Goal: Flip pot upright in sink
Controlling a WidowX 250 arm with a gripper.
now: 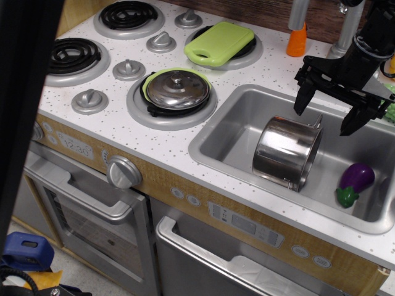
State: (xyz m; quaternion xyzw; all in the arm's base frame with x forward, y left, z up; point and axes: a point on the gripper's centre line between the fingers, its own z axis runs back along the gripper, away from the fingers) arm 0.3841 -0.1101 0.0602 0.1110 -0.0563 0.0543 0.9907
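1. Nearest, the pot (286, 152) lies on its side in the sink (229, 126), left of the basin's middle and close to the front wall.
2. Its long axis runs roughly left to right and a little toward the back; the closed base faces left, and the open mouth with its rolled rim faces right, toward the eggplant (353, 183) in the front right corner. The two sit apart.
3. A thin wire handle stands up at the top of the rim, just under the jaws.
4. Farther back, the jaws (332, 112) hang spread wide with nothing between them, above the sink and slightly right of the pot's mouth. One finger is over the rim side; the other is over bare basin floor.
5. So the pot lies below and a bit left of the jaws. To right it, I judge the grip should catch the rim or top wall and swing the mouth upward.
6. Left of the sink on the tabletop, a lid (177, 89) rests on a burner, well clear.
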